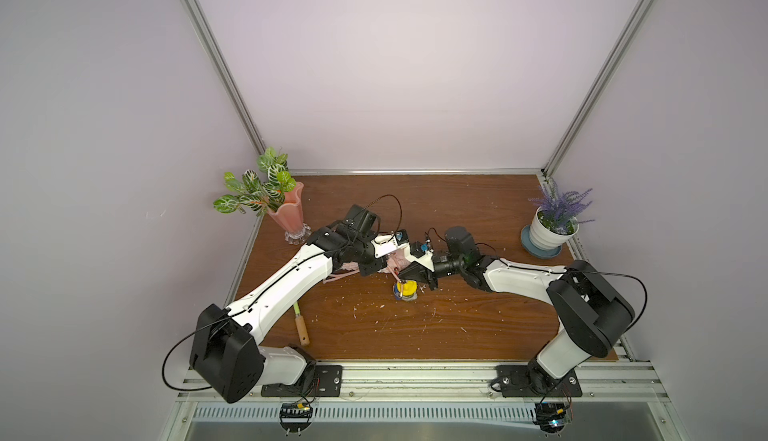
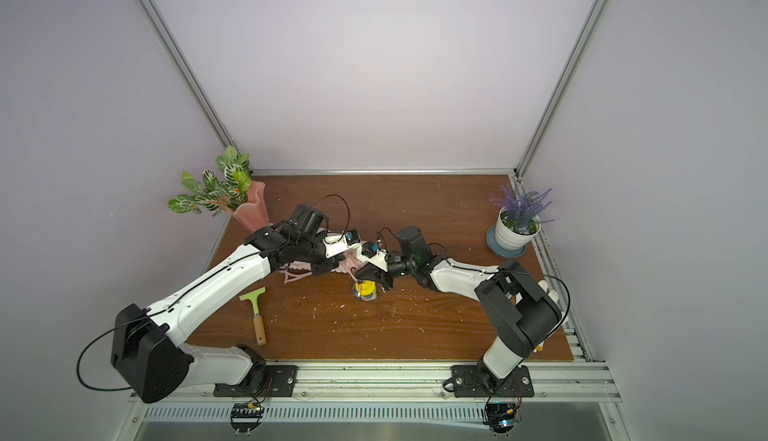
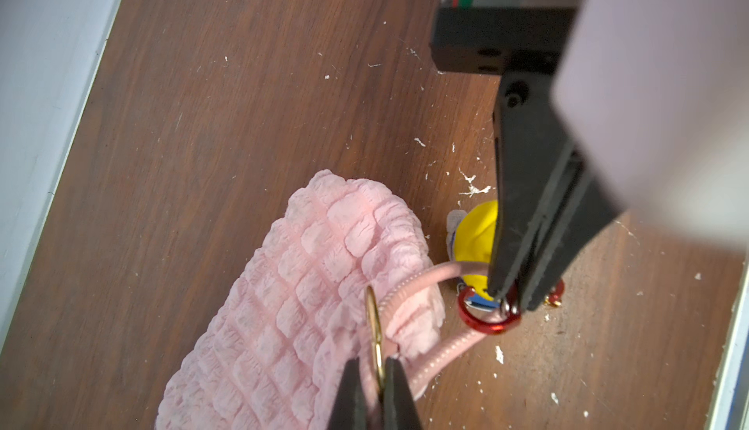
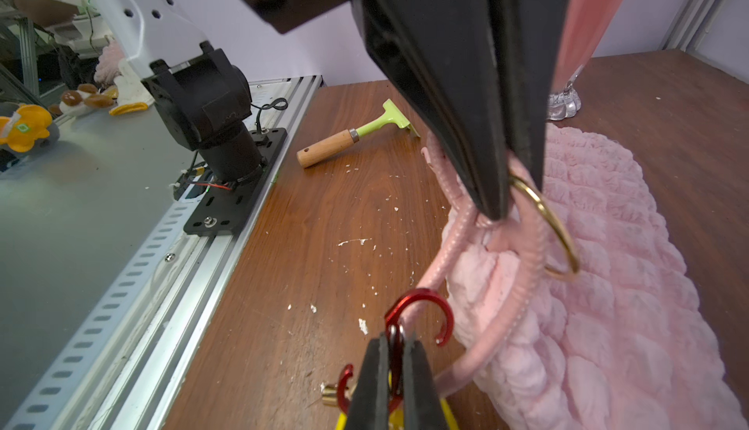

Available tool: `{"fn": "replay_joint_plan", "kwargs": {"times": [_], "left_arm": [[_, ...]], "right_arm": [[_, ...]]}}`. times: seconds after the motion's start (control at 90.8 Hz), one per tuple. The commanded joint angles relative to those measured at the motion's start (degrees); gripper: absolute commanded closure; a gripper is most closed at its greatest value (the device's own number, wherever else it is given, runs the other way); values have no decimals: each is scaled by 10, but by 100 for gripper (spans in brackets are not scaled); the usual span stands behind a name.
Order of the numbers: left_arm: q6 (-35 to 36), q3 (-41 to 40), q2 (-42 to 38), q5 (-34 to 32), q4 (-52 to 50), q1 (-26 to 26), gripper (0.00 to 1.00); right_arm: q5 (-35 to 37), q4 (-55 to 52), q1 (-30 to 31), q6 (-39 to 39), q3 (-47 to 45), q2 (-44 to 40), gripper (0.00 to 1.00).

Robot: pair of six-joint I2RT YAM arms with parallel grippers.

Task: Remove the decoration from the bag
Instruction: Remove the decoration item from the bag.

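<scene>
left gripper [image 3: 373, 367] pinches the gold metal ring [image 3: 373, 322] of the soft pale-pink quilted bag [image 3: 308, 286]. right gripper [image 4: 396, 339] clamps the red metal clasp [image 4: 425, 300] around the pink rope strap [image 4: 523, 286]; the small yellow-blue toy decoration [image 1: 406, 288] lies at the bag's 5 o'clock.

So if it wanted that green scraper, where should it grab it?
Probably by the wooden handle, coming straight down and squeezing across its width. The scraper lies flat on the table, so only the top and sides are free, and the handle is its thickest, roundest part.
</scene>
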Motion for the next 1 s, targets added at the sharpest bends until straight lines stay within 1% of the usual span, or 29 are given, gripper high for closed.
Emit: {"fn": "replay_joint_plan", "kwargs": {"times": [0.0, 0.121, 0.341, 0.451, 0.561, 0.749, 0.925, 0.991], "left_arm": [[27, -11, -16, 36, -32, -4, 100], [23, -16, -18, 32, -30, -3, 100], [28, -10, -15, 22, -19, -4, 100], [38, -13, -10, -4, -12, -4, 100], [40, -4, -8, -7, -3, -6, 100], [50, 5, -15, -12, 5, -27, 100], [62, -6, -29, -19, 15, -53, 100], [68, -12, -36, -22, 17, -57, 100]], "right_arm": [[-5, 61, -20, 67, 0, 1, 93], [-18, 133, -32, 130, -26, 6, 93], [-43, 87, -20, 104, -8, 15, 92], [-65, 82, -18, 109, -17, 4, 92], [-73, 61, -12, 106, -27, -2, 92], [-89, 89, -8, 132, -6, 36, 92], [-98, 75, -8, 130, 26, 67, 92], [-100, 68, -8, 131, 39, 77, 90]]}}
